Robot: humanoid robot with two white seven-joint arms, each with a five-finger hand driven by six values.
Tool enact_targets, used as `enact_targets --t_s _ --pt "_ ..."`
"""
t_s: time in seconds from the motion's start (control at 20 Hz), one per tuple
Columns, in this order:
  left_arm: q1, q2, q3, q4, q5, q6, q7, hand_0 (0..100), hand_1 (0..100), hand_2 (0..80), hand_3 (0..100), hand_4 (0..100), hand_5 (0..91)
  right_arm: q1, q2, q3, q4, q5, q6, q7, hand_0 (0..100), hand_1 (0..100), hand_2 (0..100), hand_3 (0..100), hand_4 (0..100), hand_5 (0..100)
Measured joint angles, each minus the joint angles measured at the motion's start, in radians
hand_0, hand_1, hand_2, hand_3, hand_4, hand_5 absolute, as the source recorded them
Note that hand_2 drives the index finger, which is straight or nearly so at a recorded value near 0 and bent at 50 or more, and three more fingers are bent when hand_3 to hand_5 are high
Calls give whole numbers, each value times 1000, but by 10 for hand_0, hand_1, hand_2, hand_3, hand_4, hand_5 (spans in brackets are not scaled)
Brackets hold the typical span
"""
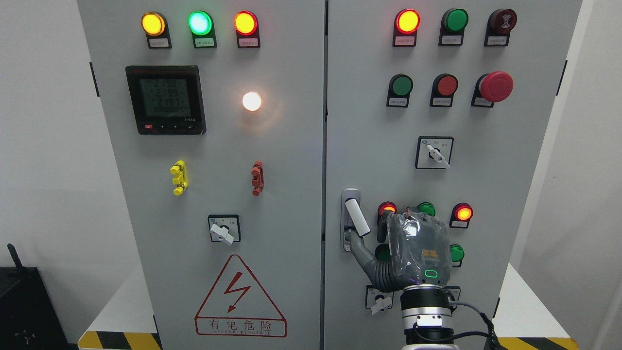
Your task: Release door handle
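Note:
The white door handle (356, 217) sticks out at a slant from its grey recess plate (346, 199) on the left edge of the cabinet's right door (505, 160). My right hand (418, 249) comes up from the bottom edge and hovers in front of the door, just right of the handle, its back toward the camera. Its thumb (363, 252) stretches left and up, with the tip at the handle's lower end. Nothing wraps around the handle. One other finger shows, bent, at the palm's left edge; the rest are hidden behind the palm. The left arm is out of view.
Lit and unlit lamps (463, 213) surround the hand. A rotary switch (381, 302) sits below the thumb, another switch (434, 153) above, and a red emergency button (495, 86) higher up. The left door carries a meter (165, 99) and a warning sign (239, 299).

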Motion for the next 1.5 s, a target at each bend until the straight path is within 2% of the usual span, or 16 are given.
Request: enact_targets --t_s 1.5 --pt "0 0 0 0 0 0 0 0 0 45 106 4 0 -4 -1 -26 -3 -4 -7 -2 445 420 756 949 717 649"
